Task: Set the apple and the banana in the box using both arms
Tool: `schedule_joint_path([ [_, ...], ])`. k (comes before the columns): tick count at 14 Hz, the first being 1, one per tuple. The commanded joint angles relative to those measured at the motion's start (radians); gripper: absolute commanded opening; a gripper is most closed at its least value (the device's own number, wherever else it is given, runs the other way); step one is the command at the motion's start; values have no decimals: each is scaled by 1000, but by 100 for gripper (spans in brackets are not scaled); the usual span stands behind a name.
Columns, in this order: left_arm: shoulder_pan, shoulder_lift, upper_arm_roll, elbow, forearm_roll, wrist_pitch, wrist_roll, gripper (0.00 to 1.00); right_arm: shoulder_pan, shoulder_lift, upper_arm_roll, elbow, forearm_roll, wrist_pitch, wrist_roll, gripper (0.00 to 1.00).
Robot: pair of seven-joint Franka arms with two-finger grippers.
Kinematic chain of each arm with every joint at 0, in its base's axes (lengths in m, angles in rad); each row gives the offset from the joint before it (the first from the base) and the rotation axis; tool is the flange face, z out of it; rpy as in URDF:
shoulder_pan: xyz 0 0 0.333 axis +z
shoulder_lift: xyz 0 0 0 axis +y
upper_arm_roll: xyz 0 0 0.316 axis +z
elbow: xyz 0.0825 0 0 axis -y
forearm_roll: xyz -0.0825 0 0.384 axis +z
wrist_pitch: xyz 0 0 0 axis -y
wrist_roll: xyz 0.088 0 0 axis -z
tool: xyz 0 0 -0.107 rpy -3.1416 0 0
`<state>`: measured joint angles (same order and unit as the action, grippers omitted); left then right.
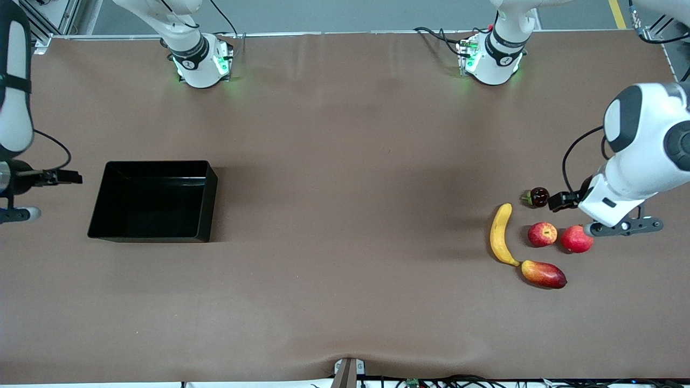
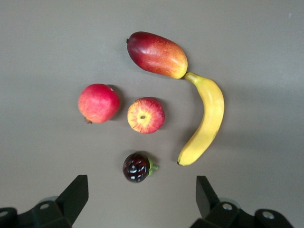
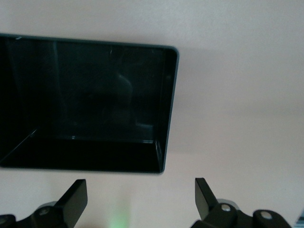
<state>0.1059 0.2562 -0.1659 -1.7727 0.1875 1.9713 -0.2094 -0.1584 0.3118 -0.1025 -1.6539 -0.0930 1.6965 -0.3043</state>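
The yellow banana (image 1: 501, 234) lies at the left arm's end of the table, its tip touching a mango. The apple (image 1: 542, 234) sits beside it. In the left wrist view the apple (image 2: 146, 115) and banana (image 2: 205, 119) both show in full. My left gripper (image 1: 560, 200) hangs open and empty above the fruits, over a small dark fruit; its gripper (image 2: 142, 199) shows wide apart. The black box (image 1: 153, 234) stands empty toward the right arm's end. My right gripper (image 1: 64, 177) is open and empty in the air beside the box (image 3: 168, 104); it shows as (image 3: 141, 199).
A round red fruit (image 1: 576, 239) sits beside the apple. A red-yellow mango (image 1: 544, 274) lies nearer to the front camera than the apple. A small dark glossy fruit (image 1: 538, 196) with a green stem lies farther from it. A brown cloth covers the table.
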Motion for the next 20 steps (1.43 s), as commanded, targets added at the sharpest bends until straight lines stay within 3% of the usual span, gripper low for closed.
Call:
schedule_joint_path([
  [1,43,8,-9,-88,15,122,-45,100,-52,7,10,-110,19,162,-57,100],
  [6,93,138,-9,-120,15,302,-44,100,-110,108,14,-173,29,330,-82,98],
  [8,100,178,-9,-114,15,336,-44,100,-115,128,14,-188,64,333,-82,82],
  [11,98,242,-9,-117,17,431,-44,100,-116,128,14,-247,73,409,-84,39],
  [12,98,259,-9,-117,21,442,-44,100,-116,128,14,-253,73,419,-84,15],
  [13,98,265,-8,-120,26,443,-39,100,-115,128,14,-253,73,416,-84,0],
  [17,109,276,-3,-129,30,442,-22,100,-112,122,17,-235,75,385,-81,0],
  [19,109,276,-3,-133,30,440,-24,100,-104,121,18,-141,119,234,-76,0],
  [20,109,276,-4,-133,30,439,-24,90,-109,121,17,-94,181,156,-73,0],
])
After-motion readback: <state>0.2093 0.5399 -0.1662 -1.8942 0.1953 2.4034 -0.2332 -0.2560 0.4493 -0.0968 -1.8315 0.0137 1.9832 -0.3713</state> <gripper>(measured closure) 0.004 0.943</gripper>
